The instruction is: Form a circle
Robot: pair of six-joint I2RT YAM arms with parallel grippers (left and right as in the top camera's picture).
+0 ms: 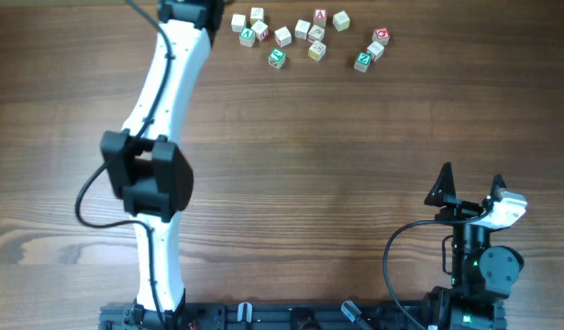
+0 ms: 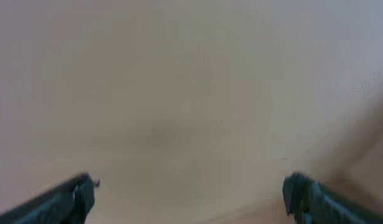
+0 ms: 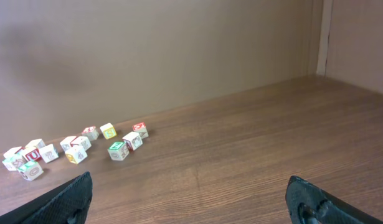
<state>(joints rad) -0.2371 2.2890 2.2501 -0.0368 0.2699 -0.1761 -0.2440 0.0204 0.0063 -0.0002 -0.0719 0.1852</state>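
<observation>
Several small pale wooden alphabet cubes (image 1: 303,29) lie in a loose scatter at the table's far edge and make no circle. Green-faced ones (image 1: 277,58) (image 1: 363,61) sit on the near side, with a yellowish-marked one (image 1: 317,50) between them. My left arm (image 1: 167,82) reaches to the far edge just left of the cubes, and its wrist runs off the top of the overhead view. The left gripper (image 2: 188,198) is open in front of a blurred beige wall, with no cube in its view. My right gripper (image 1: 470,181) stands open at the near right, far from the cubes (image 3: 118,150).
A plain brown wall (image 3: 179,56) rises behind the wooden table (image 1: 309,174). The arm bases and cables (image 1: 392,266) sit along the near edge. In the right wrist view the table's far right corner (image 3: 319,74) meets the wall.
</observation>
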